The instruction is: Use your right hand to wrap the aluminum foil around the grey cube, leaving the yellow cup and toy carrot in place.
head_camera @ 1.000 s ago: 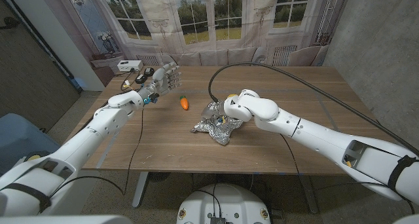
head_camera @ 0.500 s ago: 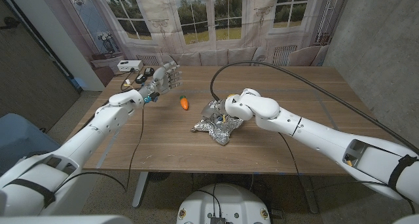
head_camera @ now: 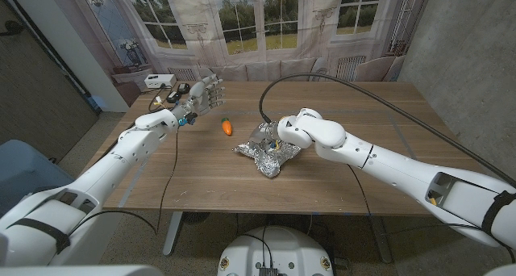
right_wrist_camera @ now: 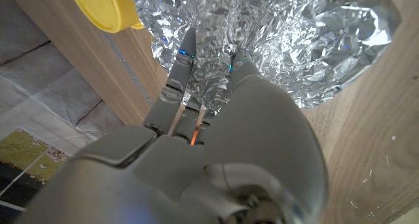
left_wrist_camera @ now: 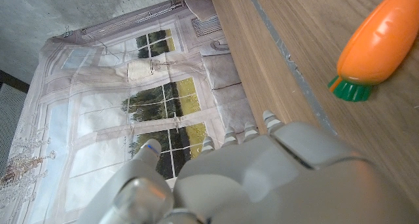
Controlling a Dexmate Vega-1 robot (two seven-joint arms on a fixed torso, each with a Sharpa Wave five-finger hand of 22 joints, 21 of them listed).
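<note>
The foil [head_camera: 267, 152] is shiny, silver and all crinkly. The toy carrot [head_camera: 227, 126] and yellow cup [right_wrist_camera: 105, 7] look like smooth plastic. The table [head_camera: 201, 175] is brown wood, not shiny.

The brown wooden table [head_camera: 201, 175] has a plank-patterned top and stretches across the middle of the scene. At its far left corner lies a small cluster of dark and pale objects [head_camera: 171, 92], too small to identify, and just beyond them sits a white box-shaped item [head_camera: 158, 81]. Behind the table hangs a printed backdrop of tall paned windows and draped curtains [head_camera: 250, 22]. To the right stands a rough grey wall [head_camera: 459, 50].
</note>
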